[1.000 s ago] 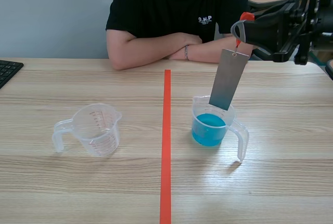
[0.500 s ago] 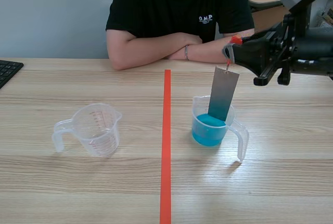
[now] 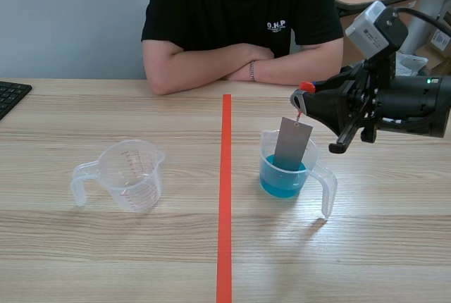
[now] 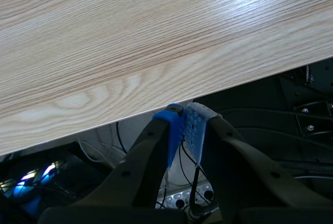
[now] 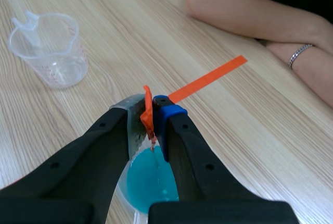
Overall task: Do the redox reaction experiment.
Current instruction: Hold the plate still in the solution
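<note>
Right hand (image 3: 303, 96) held level above cup (image 3: 268, 176), pinching orange tab (image 5: 148, 110), plate (image 3: 292, 144) dipped

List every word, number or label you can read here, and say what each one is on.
"O.N.P" (middle letter uncertain): white print on the person's black T-shirt; the smaller line beneath it is too small to read.
Red scale marks on the empty measuring cup: too small to read.
Keys of the keyboard: too small to read.
No text on the metal plate, its red tab or the cup of blue liquid.
</note>
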